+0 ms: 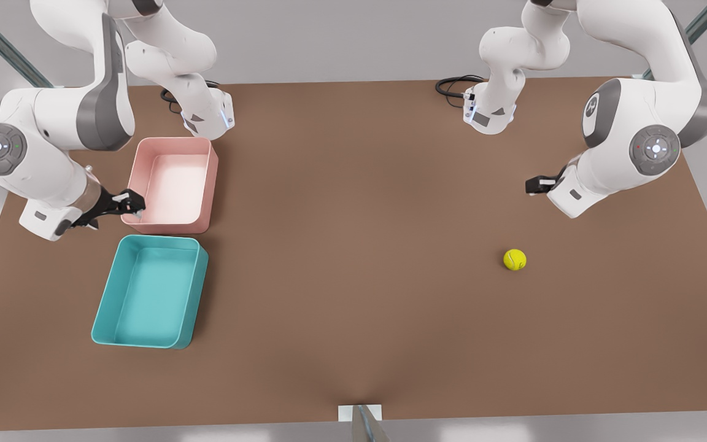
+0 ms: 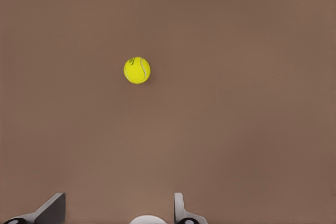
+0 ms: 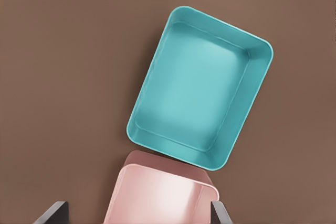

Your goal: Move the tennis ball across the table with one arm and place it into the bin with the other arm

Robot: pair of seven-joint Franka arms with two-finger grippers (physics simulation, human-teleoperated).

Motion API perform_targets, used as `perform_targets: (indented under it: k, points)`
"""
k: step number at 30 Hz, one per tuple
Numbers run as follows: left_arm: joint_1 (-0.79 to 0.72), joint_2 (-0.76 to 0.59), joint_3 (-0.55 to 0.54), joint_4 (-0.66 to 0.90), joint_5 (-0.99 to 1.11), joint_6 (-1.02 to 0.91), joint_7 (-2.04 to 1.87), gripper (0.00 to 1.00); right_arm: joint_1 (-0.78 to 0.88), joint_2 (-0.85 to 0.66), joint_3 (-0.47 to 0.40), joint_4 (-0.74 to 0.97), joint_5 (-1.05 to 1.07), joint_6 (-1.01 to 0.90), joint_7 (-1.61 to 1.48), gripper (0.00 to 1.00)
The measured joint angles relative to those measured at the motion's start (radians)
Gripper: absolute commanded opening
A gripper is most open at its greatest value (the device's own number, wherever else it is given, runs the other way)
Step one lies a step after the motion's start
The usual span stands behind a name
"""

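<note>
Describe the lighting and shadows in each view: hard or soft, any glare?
Front view: soft, even light; the small yellow-green tennis ball casts hardly any shadow on the matte brown table. Left wrist view: same flat light, no glare. Right wrist view: a pale sheen on the teal plastic bin's floor.

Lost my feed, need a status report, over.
Left gripper open above table near small yellow-green tennis ball. Right gripper open by pale pink tub. Teal bin empty. Path clear.
</note>
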State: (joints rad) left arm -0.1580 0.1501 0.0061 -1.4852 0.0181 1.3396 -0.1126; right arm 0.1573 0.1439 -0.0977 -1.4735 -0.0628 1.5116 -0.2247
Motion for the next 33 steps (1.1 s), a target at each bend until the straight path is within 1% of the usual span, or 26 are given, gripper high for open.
perform_targets:
  k: [1, 2, 3, 5, 6, 9, 11, 13, 15, 16, 17, 18, 20, 22, 27, 33]
  points:
    - [0.000, 0.000, 0.000, 0.000, 0.000, 0.002, -0.002, 0.99, 0.000, 0.000, 0.000, 0.000, 0.001, 0.004, 0.008, 1.00]
    - [0.000, 0.003, 0.000, 0.000, 0.000, 0.005, -0.005, 0.65, 0.000, 0.001, 0.000, -0.001, 0.002, 0.008, 0.015, 1.00]
    - [0.000, 0.023, 0.001, 0.001, 0.000, 0.009, -0.006, 0.21, 0.000, 0.004, 0.000, 0.002, 0.002, 0.011, 0.022, 1.00]
    - [0.023, 0.105, 0.003, -0.001, -0.002, 0.064, 0.013, 0.21, 0.001, 0.021, 0.002, 0.011, 0.003, 0.017, 0.035, 1.00]
    - [0.049, 0.168, 0.003, -0.002, -0.009, 0.111, 0.042, 0.21, 0.002, 0.024, 0.003, 0.015, 0.006, 0.020, 0.042, 1.00]
    - [0.138, 0.356, -0.005, -0.003, -0.039, 0.299, 0.233, 0.21, 0.003, 0.029, 0.002, 0.027, 0.014, 0.026, 0.057, 1.00]
    - [0.175, 0.434, -0.007, -0.009, -0.059, 0.409, 0.405, 0.21, 0.001, 0.039, 0.001, 0.052, 0.013, 0.029, 0.066, 1.00]
    - [0.202, 0.480, -0.006, -0.024, -0.072, 0.487, 0.586, 0.21, 0.001, 0.045, 0.000, 0.060, 0.012, 0.031, 0.073, 1.00]
    - [0.227, 0.494, -0.002, -0.062, -0.078, 0.540, 0.762, 0.21, -0.004, 0.048, -0.002, 0.062, 0.009, 0.032, 0.080, 1.00]
    - [0.234, 0.469, -0.001, -0.116, -0.079, 0.572, 0.844, 0.21, -0.006, 0.051, -0.003, 0.062, 0.008, 0.033, 0.083, 1.00]
    - [0.236, 0.418, 0.000, -0.212, -0.073, 0.620, 0.920, 0.21, -0.007, 0.052, -0.003, 0.063, 0.008, 0.033, 0.086, 1.00]
    - [0.237, 0.374, 0.007, -0.275, -0.057, 0.662, 0.992, 0.21, -0.008, 0.053, -0.003, 0.063, 0.007, 0.034, 0.088, 1.00]
    - [0.239, 0.336, 0.014, -0.356, -0.033, 0.740, 1.124, 0.21, -0.007, 0.055, -0.004, 0.063, 0.003, 0.034, 0.094, 1.00]
    - [0.241, 0.330, 0.020, -0.417, -0.020, 0.819, 1.241, 0.21, -0.007, 0.061, -0.004, 0.063, -0.022, 0.035, 0.098, 1.00]
    - [0.244, 0.358, 0.022, -0.483, -0.006, 0.940, 1.478, 0.21, -0.003, 0.054, 0.002, 0.063, -0.045, 0.029, 0.108, 1.00]
    - [0.239, 0.388, 0.022, -0.503, -0.003, 0.994, 1.647, 0.21, 0.002, 0.048, 0.006, 0.062, -0.041, 0.008, 0.117, 1.00]
